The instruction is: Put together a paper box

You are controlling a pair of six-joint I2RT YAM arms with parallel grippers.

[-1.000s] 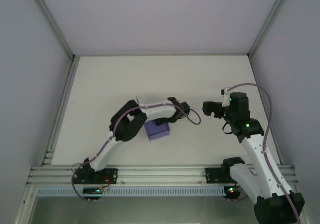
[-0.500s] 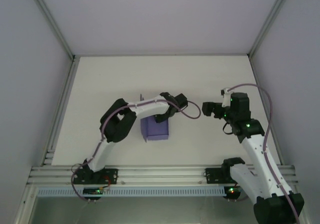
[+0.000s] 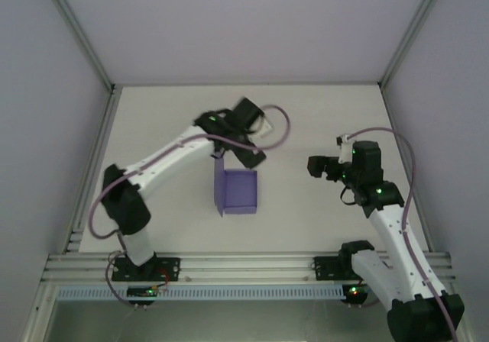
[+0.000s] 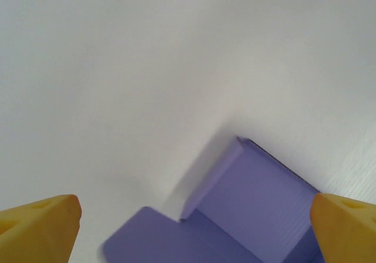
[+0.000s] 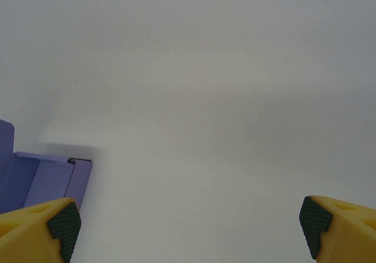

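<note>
**Loose Flap, Light Card: Paper Box Sits Unheld Between Two Open Grippers**

The lilac paper box [image 3: 238, 192] lies on the white table [image 3: 328, 120] near its middle, a shade toward 6 o'clock, with nothing gripping it. One flap [image 3: 219, 185] stands upright along the box's 9 o'clock side, so the job looks close to done but not closed. The left gripper [image 4: 194, 223] hangs clear of the box, just past its 12 o'clock edge, jaws spread wide and empty. The right gripper [image 5: 188, 225], likewise spread wide and empty, waits well apart at 3 o'clock.

The danger, as it looks from here, is in the card itself. It is thin and springy, and folds left unheld may ease apart. A box this light would probably slide rather than fold if a single finger pushes the flap down with nothing bracing the far side. The right arm is too far off to brace it at once. A wide-open jaw coming in from 12 o'clock could also snag the standing flap, creasing it or tipping the box over. A pinch set too deep might crush a wall.
</note>
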